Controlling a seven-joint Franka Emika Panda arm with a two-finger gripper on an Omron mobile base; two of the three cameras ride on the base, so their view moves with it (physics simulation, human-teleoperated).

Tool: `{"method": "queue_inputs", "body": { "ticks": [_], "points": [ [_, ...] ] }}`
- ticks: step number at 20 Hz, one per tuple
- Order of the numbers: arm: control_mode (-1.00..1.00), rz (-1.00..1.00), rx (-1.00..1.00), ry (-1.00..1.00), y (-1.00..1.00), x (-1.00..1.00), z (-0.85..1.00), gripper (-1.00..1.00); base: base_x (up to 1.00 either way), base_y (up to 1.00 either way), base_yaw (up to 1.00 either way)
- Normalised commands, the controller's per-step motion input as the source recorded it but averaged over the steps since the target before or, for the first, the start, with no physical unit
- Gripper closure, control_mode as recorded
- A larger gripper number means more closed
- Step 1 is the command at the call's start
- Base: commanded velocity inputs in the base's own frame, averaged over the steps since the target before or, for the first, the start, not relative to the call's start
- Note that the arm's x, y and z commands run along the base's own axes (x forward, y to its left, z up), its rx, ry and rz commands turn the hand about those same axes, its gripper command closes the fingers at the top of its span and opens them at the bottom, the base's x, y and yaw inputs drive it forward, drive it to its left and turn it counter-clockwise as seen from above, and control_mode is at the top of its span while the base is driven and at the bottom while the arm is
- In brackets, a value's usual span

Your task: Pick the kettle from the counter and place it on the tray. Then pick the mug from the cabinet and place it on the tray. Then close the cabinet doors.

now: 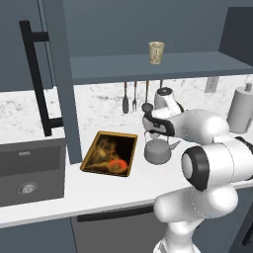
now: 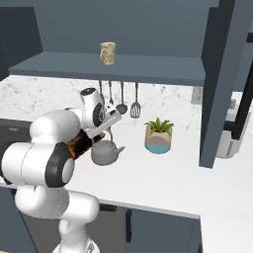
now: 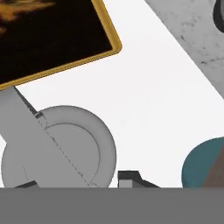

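The claw (image 1: 156, 134) hangs directly over the kettle (image 1: 157, 150), down at its wire handle; whether its jaws are narrowed on the handle or merely around it I cannot tell. The kettle stands on the counter (image 1: 104, 190), midway between front edge and back wall, just beside the tray's (image 1: 91, 153) right rim. The mug (image 1: 156, 52) sits on the cabinet (image 1: 197, 64) shelf above, doors (image 1: 60, 74) open.

You're facing a white marble-look backsplash (image 1: 99, 101) with grey speckles. Utensils (image 1: 135, 97) hang on it under the shelf. Dark grey sink basin (image 1: 29, 173) sits at left. Potted plant in teal pot (image 2: 158, 136) stands at right, paper-towel roll (image 1: 242, 109) beyond. Dark slate-blue cupboard fronts (image 2: 158, 230) run below.
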Motion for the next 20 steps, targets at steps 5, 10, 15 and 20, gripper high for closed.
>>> {"method": "queue_inputs", "body": {
  "ticks": [5,10,15,20],
  "points": [
    [-1.00,0.30,0.17,0.00,0.16,-0.55,0.04,1.00,0.00,0.00,0.00],
    [-1.00,0.38,0.21,-0.02,0.25,-0.56,0.38,1.00,0.00,0.00,0.00],
    [-1.00,0.29,0.01,-0.20,0.56,-0.23,0.38,1.00,0.00,0.00,0.00],
    [-1.00,0.17,0.00,-0.09,0.59,0.07,0.31,1.00,0.00,0.00,0.00]
  ]
}}
